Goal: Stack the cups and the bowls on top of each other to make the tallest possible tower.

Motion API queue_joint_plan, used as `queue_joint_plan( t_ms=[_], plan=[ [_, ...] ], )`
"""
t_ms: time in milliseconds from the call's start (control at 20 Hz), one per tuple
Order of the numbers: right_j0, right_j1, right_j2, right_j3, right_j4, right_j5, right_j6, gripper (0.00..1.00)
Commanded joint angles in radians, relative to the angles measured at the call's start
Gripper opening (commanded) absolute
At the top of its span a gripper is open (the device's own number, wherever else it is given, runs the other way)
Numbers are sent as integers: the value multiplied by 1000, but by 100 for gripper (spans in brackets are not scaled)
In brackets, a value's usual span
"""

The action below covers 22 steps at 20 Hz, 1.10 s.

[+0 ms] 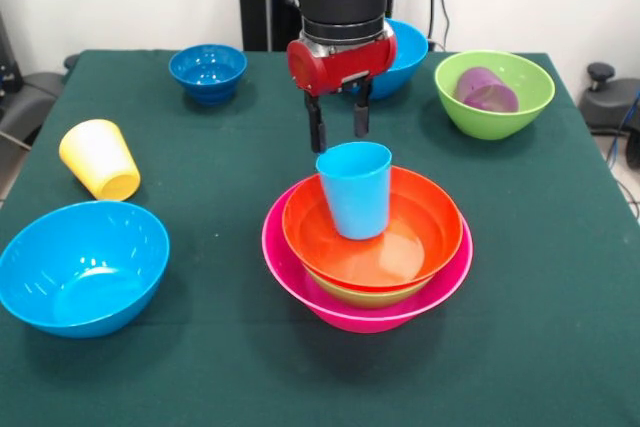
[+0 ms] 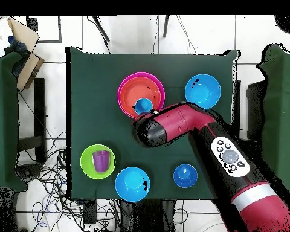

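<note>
The tower stands mid-table: a large pink bowl holds a mustard-yellow bowl, a wide orange bowl and, upright in it, the light blue cup. It also shows in the overhead view. My gripper hangs open just above the cup's far rim, holding nothing. In the overhead view the arm hides the gripper. The yellow cup lies tilted at the left. The purple cup lies in a lime-green bowl.
A big sky-blue bowl sits at the near left. A small dark-blue footed bowl sits at the far left. Another sky-blue bowl is partly hidden behind the gripper. Cables and a black stand lie off the table's right edge.
</note>
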State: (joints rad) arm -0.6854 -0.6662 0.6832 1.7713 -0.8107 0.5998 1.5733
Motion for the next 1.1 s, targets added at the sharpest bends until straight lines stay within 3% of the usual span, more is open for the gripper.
queue_joint_plan(
  t_ms=[50,500,750,1100],
  plan=[
    [-5,-4,-53,195,-44,-46,-7,100],
    [-34,-100,-20,323,2,-53,7,100],
    [-78,-175,37,365,82,3,-49,100],
    [-107,-137,24,311,64,20,-94,100]
  ],
)
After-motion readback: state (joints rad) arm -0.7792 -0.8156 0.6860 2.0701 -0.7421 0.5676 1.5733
